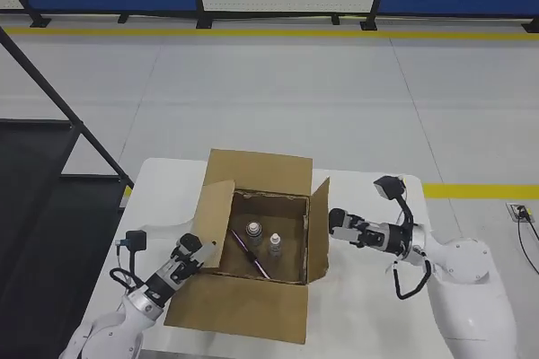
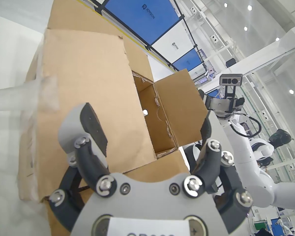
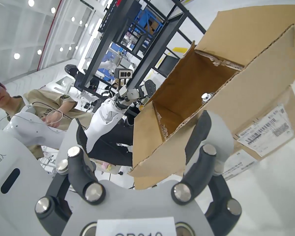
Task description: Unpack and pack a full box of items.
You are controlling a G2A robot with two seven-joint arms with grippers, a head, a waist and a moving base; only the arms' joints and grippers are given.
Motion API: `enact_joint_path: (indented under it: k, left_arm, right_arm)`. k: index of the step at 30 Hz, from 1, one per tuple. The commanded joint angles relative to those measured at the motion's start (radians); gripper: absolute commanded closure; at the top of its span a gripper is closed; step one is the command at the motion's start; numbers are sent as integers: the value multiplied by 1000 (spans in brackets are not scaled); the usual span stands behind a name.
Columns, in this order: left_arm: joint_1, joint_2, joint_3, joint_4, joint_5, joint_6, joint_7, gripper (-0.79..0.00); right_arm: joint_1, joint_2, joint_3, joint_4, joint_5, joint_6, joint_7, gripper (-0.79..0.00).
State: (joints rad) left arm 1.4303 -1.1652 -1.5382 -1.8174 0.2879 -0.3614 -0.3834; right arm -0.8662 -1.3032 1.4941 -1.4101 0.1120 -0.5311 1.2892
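Bottles [image 1: 254,230] upright inside box [image 1: 242,314], purple rod [image 1: 249,253] diagonal, nearer left gripper [image 1: 194,248] than right gripper [image 1: 334,221]; both flank box, fingers apart.

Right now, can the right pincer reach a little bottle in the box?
Probably not directly: the right pincer is outside the cardboard box, whose raised flap blocks the bottles. Lifting over could work.
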Motion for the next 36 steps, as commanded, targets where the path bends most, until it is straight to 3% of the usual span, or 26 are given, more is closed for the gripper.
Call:
enact_joint_path:
  k: [1,9,20,28,36]
  left_arm:
    - [-8,0,4,9,-12,10,-6,-785]
    - [-40,0,9,37,-73,51,-37,-785]
    - [-72,2,21,74,-118,77,-67,-785]
    - [-87,3,29,103,-115,75,-69,-785]
    - [-96,4,38,119,-113,77,-71,-785]
  right_arm:
    - [31,10,-55,21,-1,-9,-9,-785]
    - [172,25,-265,154,-31,-71,-71,-785]
    - [325,-18,-465,372,-79,-89,-165,-785]
    - [369,-42,-554,416,-184,-93,-247,-785]
    - [381,-52,-602,405,-279,-26,-310,-785]
